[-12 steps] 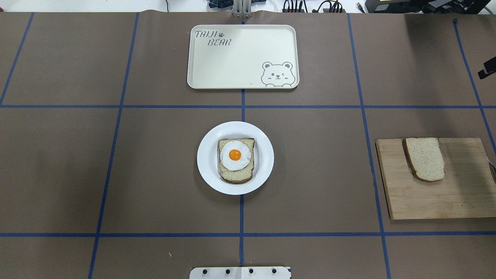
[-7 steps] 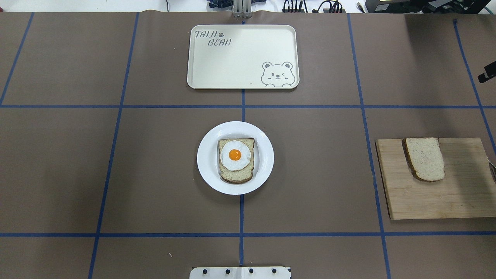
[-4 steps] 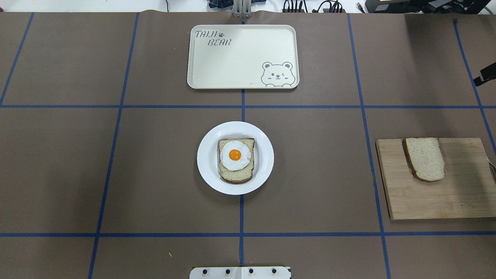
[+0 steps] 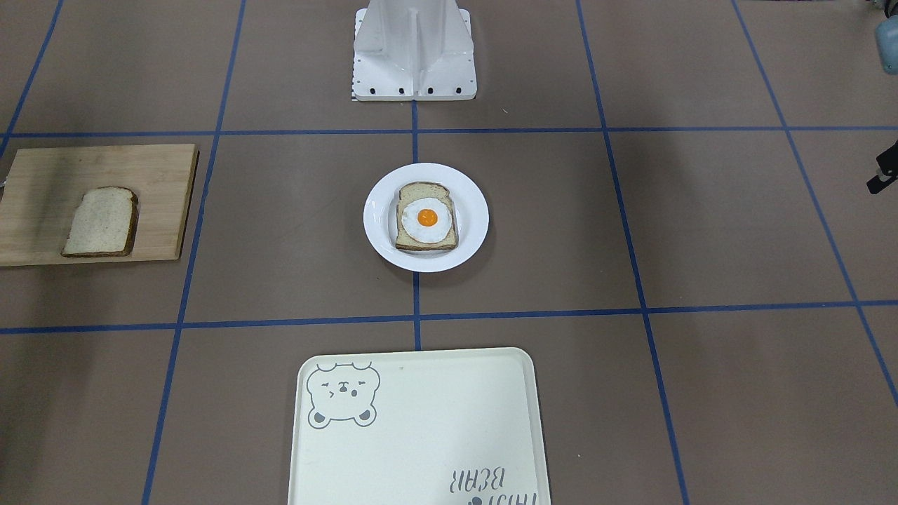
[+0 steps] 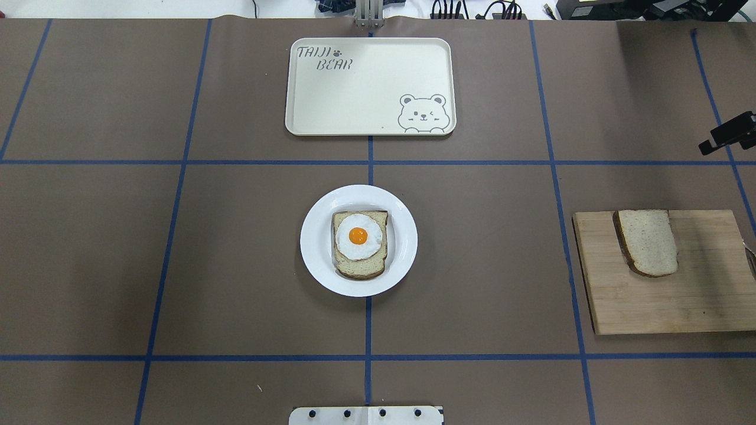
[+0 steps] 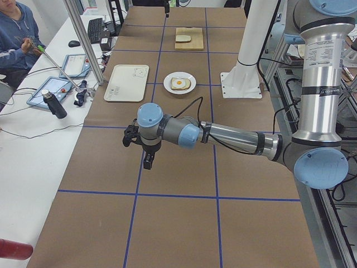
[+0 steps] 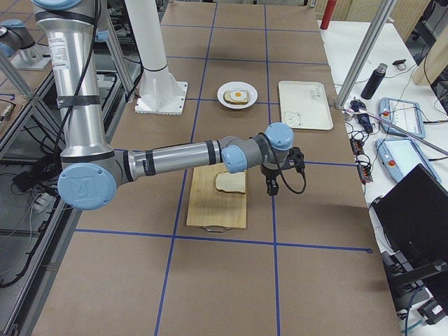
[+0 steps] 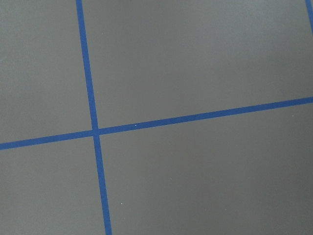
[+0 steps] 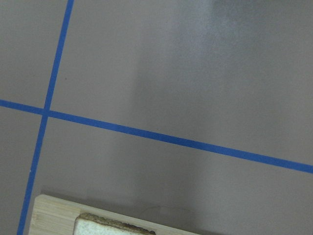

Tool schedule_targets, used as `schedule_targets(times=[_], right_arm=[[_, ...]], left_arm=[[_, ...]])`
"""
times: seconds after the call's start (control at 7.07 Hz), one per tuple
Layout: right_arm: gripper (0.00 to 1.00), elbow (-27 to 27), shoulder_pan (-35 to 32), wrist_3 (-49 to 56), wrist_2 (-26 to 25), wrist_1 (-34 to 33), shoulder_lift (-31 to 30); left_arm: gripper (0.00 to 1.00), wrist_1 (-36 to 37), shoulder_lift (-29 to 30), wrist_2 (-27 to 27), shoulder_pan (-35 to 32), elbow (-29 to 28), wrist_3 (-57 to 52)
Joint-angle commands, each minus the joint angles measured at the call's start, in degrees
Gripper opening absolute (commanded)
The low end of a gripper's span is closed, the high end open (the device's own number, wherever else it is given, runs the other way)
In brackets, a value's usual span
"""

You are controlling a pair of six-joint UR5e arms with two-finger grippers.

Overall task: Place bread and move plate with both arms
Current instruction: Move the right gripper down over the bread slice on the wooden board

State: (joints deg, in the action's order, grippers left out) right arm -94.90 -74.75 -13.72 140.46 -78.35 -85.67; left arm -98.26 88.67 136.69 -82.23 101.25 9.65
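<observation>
The plain bread lies on a wooden cutting board at the right; its crust shows at the bottom of the right wrist view. The white plate sits at the table's middle and bears a slice with a fried egg. My right gripper shows only as a black piece at the right edge, beyond the board's far side and above the table; I cannot tell if it is open. My left gripper hangs over bare table far to the left; its state is unclear.
A cream bear-print tray lies at the far middle of the table. The white stand is at the near middle edge. Blue tape lines cross the brown table. A person sits at the side desk.
The right gripper's black tip has come further into the overhead view, moving left and nearer to the cutting board. Bread, plate and tray have not moved.
</observation>
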Motion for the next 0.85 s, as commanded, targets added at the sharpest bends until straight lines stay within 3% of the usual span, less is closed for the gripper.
schedule_targets(times=[0.0, 0.14, 0.28, 0.42, 0.71], right_arm=[[1.0, -0.4, 4.2, -5.5, 0.2, 10.5, -4.9], [1.0, -0.3, 7.0, -19.2, 0.0, 17.7, -5.5], [1.0, 0.1, 10.5, -24.2, -1.5, 27.0, -9.5], [1.0, 0.2, 11.7, -27.7, -2.9, 30.2, -10.6], [0.98, 0.2, 14.3, -29.1, -6.0, 30.4, -12.4]], left_arm=[[0.98, 0.0, -0.1, 0.0, 0.0, -0.3, 0.0], [0.98, 0.0, -0.1, 0.0, 0.0, -0.1, 0.0], [0.98, 0.0, -0.1, 0.0, 0.0, -0.1, 0.1], [0.98, 0.0, 0.0, 0.0, 0.0, -0.4, 0.1], [0.98, -0.1, 0.0, 0.1, 0.0, 0.0, 0.9]])
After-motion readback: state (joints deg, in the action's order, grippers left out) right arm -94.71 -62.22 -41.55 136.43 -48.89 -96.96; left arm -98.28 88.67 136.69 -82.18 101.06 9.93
